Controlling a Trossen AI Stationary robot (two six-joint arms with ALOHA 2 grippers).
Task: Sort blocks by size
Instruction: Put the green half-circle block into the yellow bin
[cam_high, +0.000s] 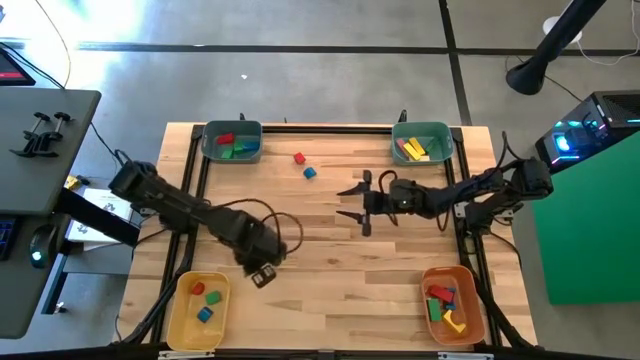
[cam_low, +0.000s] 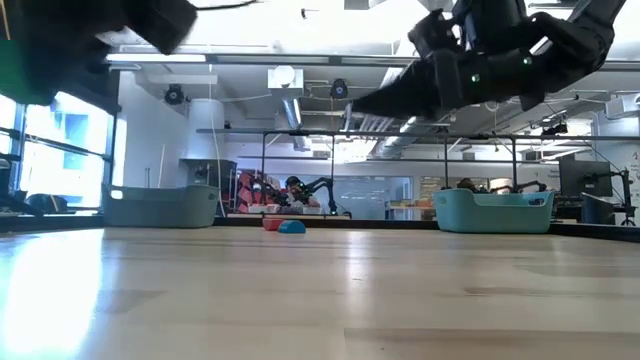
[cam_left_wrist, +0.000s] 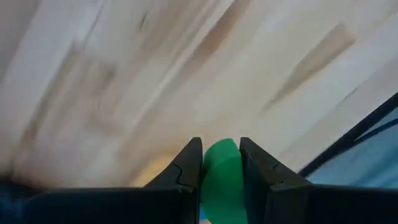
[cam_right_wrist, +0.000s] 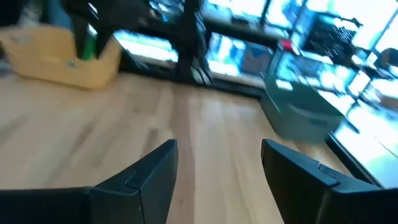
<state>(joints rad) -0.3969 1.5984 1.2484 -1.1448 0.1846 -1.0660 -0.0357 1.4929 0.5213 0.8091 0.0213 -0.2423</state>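
My left gripper (cam_high: 265, 274) is clamped on a green block (cam_left_wrist: 221, 177), which sits squeezed between my fingers (cam_left_wrist: 186, 171) with its rounded end poking out past the tips; its long axis I cannot tell, since most of it is hidden by the fingers. It hangs above the surface (cam_high: 330, 250), near the yellow bin (cam_high: 177, 318) at the near left corner, which holds a red, a green and a blue block. My right gripper (cam_high: 355, 203) hovers over the middle of the surface with its fingers spread wide and nothing between them, pointing towards the left side.

Two loose blocks lie on the bare wood between the far bins: a red block (cam_high: 298, 158) and a blue block (cam_high: 309, 172) just beside it, both well apart from either gripper. In the low view they show as small shapes at the far edge.

The far left teal bin (cam_high: 209, 138) holds a red and some green blocks. The far right teal bin (cam_high: 440, 132) holds yellow, red and green pieces. The orange bin (cam_high: 475, 310) at the near right holds a mixed heap of red, blue, green and yellow blocks
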